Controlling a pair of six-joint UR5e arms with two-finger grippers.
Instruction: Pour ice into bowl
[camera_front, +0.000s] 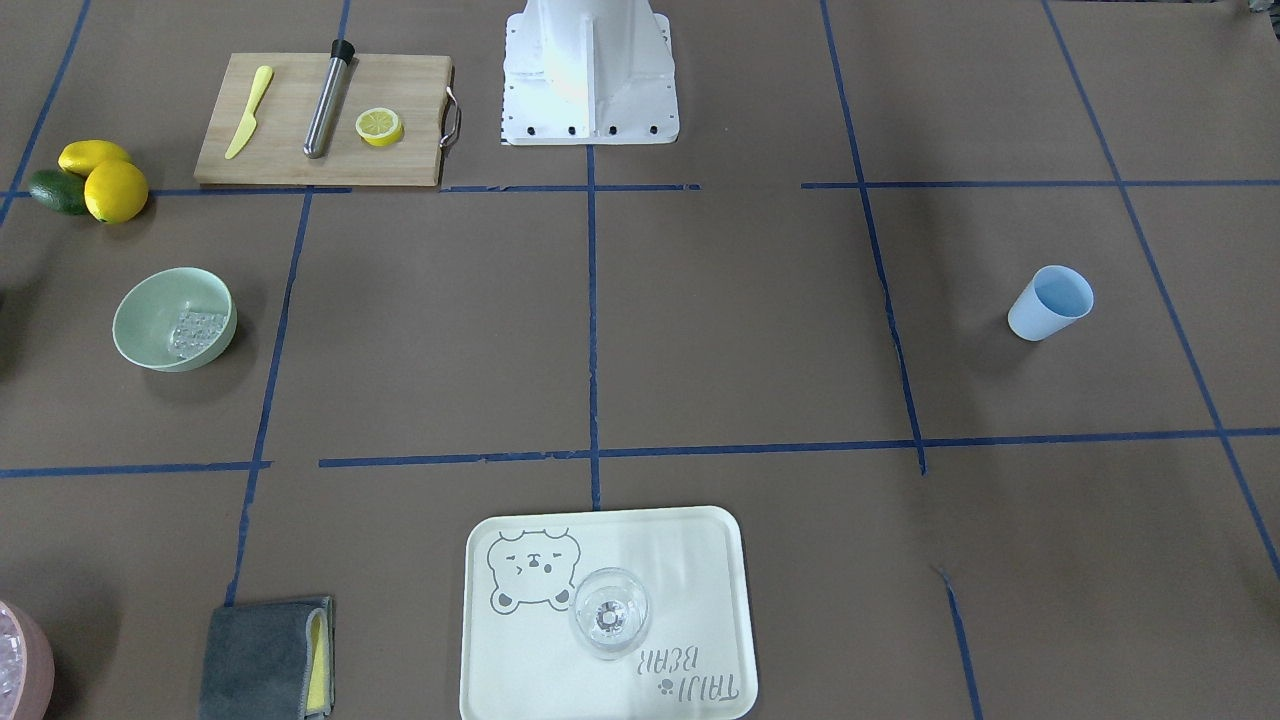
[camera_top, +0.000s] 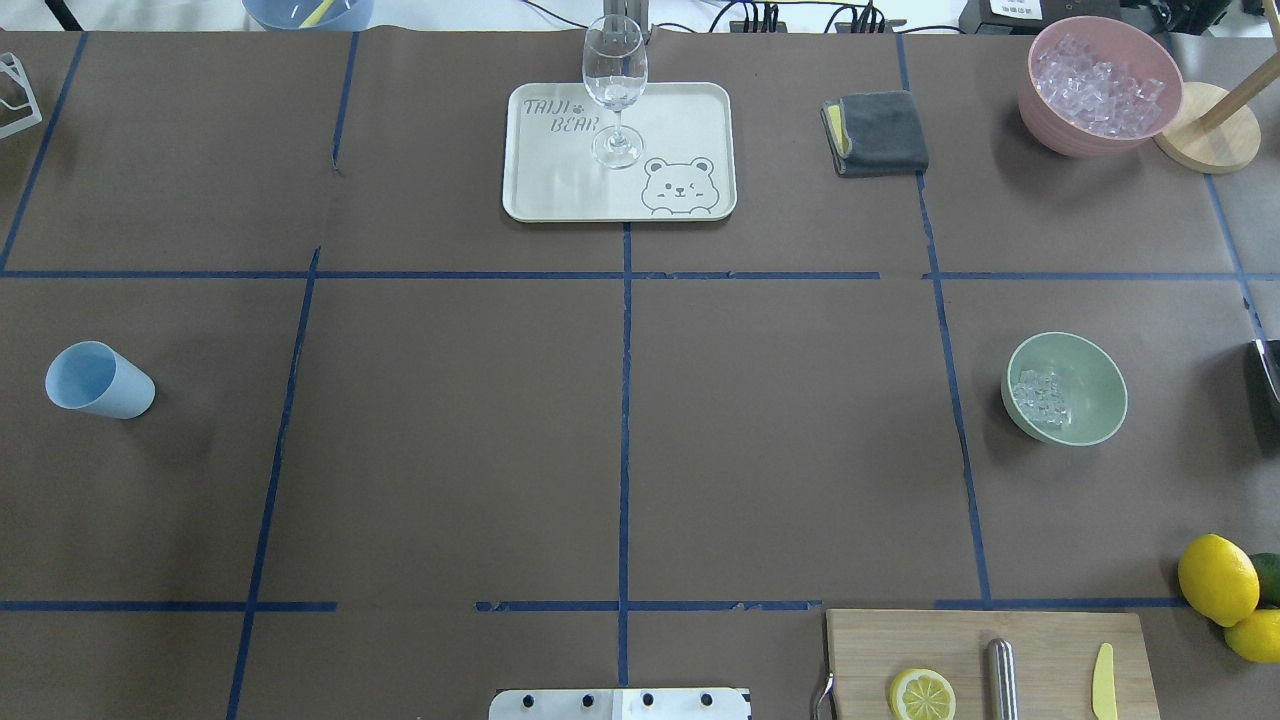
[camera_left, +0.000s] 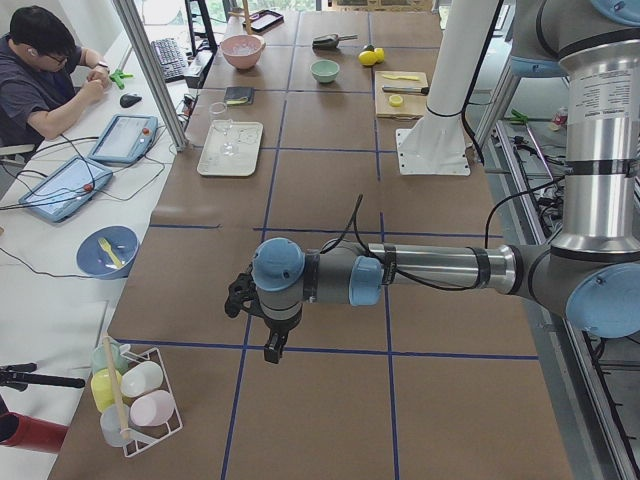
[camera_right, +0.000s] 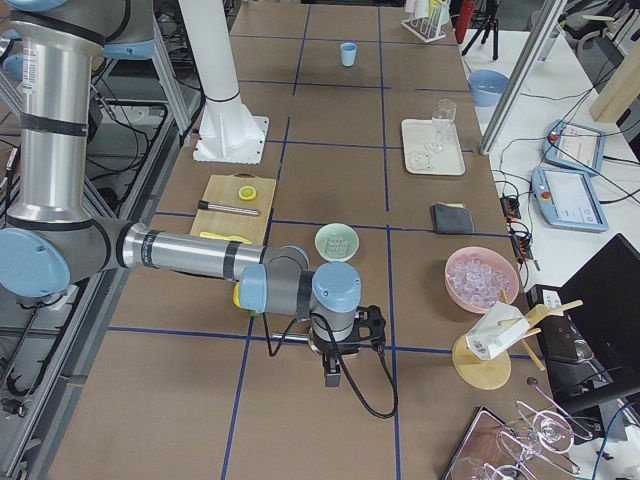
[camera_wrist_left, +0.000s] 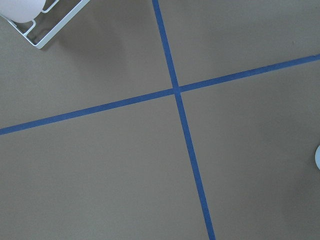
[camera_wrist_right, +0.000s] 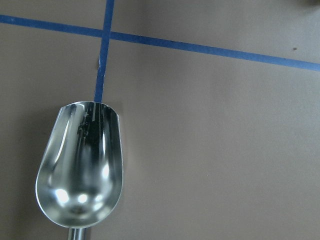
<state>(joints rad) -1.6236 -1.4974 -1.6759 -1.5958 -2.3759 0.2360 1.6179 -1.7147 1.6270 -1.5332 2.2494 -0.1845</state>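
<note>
Ice (camera_front: 197, 328) is sitting in a small heap inside the green bowl (camera_front: 135, 325), gathered toward one side of its floor. The bowl is standing upright at the left middle of the front-facing view, which is the right middle of the overhead one.

The right gripper (camera_right: 333, 375) is hanging low over the brown paper (camera_right: 300, 430) at the bottom centre of the right-side view. It is nearer the camera than the bowl, and I cannot tell from there whether its fingers are spread or pinched. Its wrist camera is looking down on a shiny metal scoop (camera_wrist_right: 80, 167) in the lower left of the frame. The scoop is lying empty, mouth toward the top, and its handle is running off the bottom edge.

The left gripper (camera_left: 272, 345) is hovering over a blue tape line (camera_left: 330, 352) in the centre of the left-side view, well apart from the bowl. I cannot judge its fingers either.

A pink bowl (camera_top: 1060, 135) full of more cubes is standing in the overhead view's upper right. A blue cup (camera_top: 100, 380) is sitting at the left middle, and a wine glass (camera_top: 613, 80) is standing on the tray (camera_top: 680, 110) at top centre.
</note>
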